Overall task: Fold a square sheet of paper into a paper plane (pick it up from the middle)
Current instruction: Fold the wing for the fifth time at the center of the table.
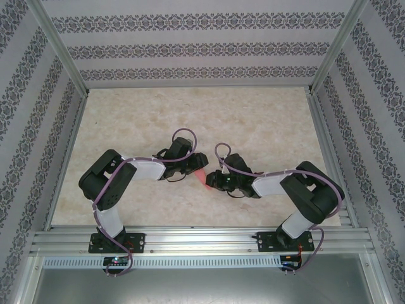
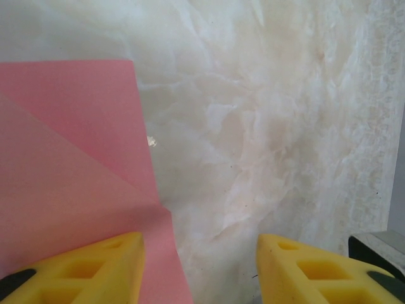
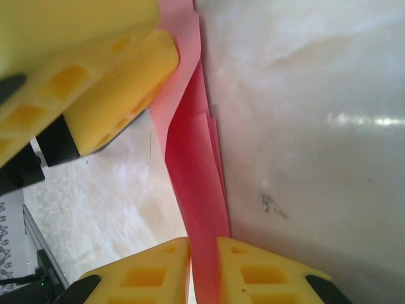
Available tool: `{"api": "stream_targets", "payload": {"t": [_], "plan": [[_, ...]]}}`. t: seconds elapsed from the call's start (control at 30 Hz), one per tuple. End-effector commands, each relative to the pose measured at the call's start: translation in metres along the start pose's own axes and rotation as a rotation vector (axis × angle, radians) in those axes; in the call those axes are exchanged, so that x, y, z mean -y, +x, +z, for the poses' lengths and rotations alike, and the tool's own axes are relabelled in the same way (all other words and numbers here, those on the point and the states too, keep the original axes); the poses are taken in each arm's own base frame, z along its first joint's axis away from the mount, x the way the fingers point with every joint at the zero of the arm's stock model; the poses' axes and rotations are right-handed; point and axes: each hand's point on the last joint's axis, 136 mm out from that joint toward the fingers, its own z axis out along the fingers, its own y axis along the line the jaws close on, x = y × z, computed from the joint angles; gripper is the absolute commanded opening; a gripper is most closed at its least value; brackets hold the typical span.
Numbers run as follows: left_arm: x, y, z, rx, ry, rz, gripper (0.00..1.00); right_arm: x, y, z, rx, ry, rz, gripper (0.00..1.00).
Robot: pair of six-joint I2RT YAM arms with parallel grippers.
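Because my right jaws stand narrow, still slightly open around the raised crease of the pink-red square sheet of thin paper point(image 3: 197, 190), I judge the step in hand to be sharpening a fold. The sheet lies partly folded on the cream marbled bench point(image 1: 253, 120), in the middle between my two arms. My left jaws stand half wide and grip nothing; one yellow finger point(image 2: 76, 266) lies over the sheet's flat part. Procedure: use that finger as an anchor, draw the right jaws straight along the crease, and avoid lifting, which could skew or tear the layers. Count: one sheet, one bench, two sets of jaws.
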Motion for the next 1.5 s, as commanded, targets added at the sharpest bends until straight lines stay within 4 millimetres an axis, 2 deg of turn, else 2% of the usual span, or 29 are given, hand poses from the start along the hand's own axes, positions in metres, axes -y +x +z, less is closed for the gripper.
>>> {"api": "stream_targets", "payload": {"t": [0.0,0.23,0.4,0.6,0.67,0.87,1.0,1.13,1.27,1.33,1.47], "plan": [[-0.014,0.003,0.004,-0.018,-0.039,0.014,0.5,-0.004,0.0,-0.006,-0.011,0.033,-0.039,0.21],[-0.014,0.006,0.003,-0.022,-0.032,0.014,0.5,-0.019,-0.009,-0.006,-0.007,0.014,-0.066,0.21],[-0.014,0.006,0.003,-0.024,-0.026,0.011,0.5,-0.018,-0.012,-0.002,-0.015,0.034,-0.083,0.22],[-0.015,0.007,0.003,-0.025,-0.028,0.007,0.5,-0.02,-0.01,0.003,-0.027,0.025,-0.088,0.08],[-0.017,0.008,0.003,-0.026,-0.032,0.002,0.5,-0.02,-0.005,0.006,-0.046,0.021,-0.091,0.06],[-0.021,0.009,0.003,-0.021,-0.045,-0.013,0.5,-0.003,0.014,0.014,-0.092,0.059,-0.069,0.05],[-0.022,0.007,0.002,-0.014,-0.057,-0.015,0.49,0.01,0.019,0.012,-0.085,0.087,-0.052,0.04],[-0.024,0.008,0.002,-0.016,-0.066,-0.015,0.49,0.0,0.024,0.011,-0.097,0.043,-0.053,0.08],[-0.023,0.008,0.002,-0.019,-0.059,-0.02,0.49,-0.013,0.015,0.004,-0.055,0.018,-0.046,0.15],[-0.021,0.008,0.001,-0.018,-0.05,-0.026,0.49,-0.022,0.009,0.001,-0.039,0.0,-0.054,0.16],[-0.021,0.009,0.001,-0.02,-0.042,-0.032,0.49,-0.025,0.005,-0.001,-0.022,0.01,-0.055,0.16]]}}
